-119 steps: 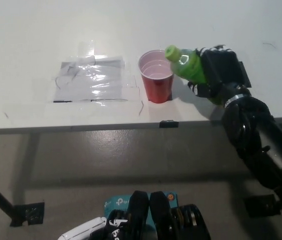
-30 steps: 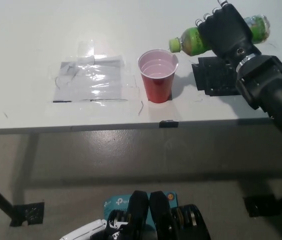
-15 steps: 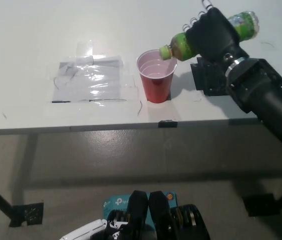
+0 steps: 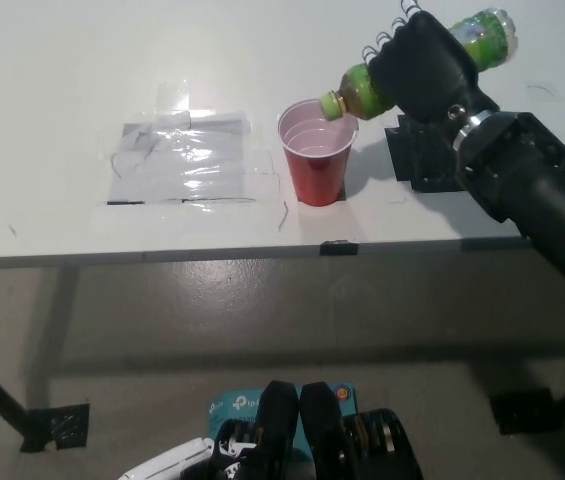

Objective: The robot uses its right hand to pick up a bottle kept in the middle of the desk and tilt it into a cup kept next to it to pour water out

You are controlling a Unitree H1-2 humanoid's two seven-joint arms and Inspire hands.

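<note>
The black right hand [image 4: 430, 68] is wrapped around the middle of the green bottle [image 4: 362, 90] and holds it in the air, above the far right part of the desk [image 4: 52, 80]. The bottle lies almost flat, tilted a little down to the left. Its green cap end is at the right rim of the red cup [image 4: 314, 152], just over the opening, and its clear bottom end points to the far right, behind the hand. The cap seems to be on. The cup stands upright on the desk, near the front edge, and its inside looks pale. To the left of the cup, a patch of clear tape [image 4: 184, 160] is stuck flat on the desk. Only a small part of the black left hand [image 4: 167, 462] shows at the bottom edge, and I cannot tell how its fingers are.
</note>
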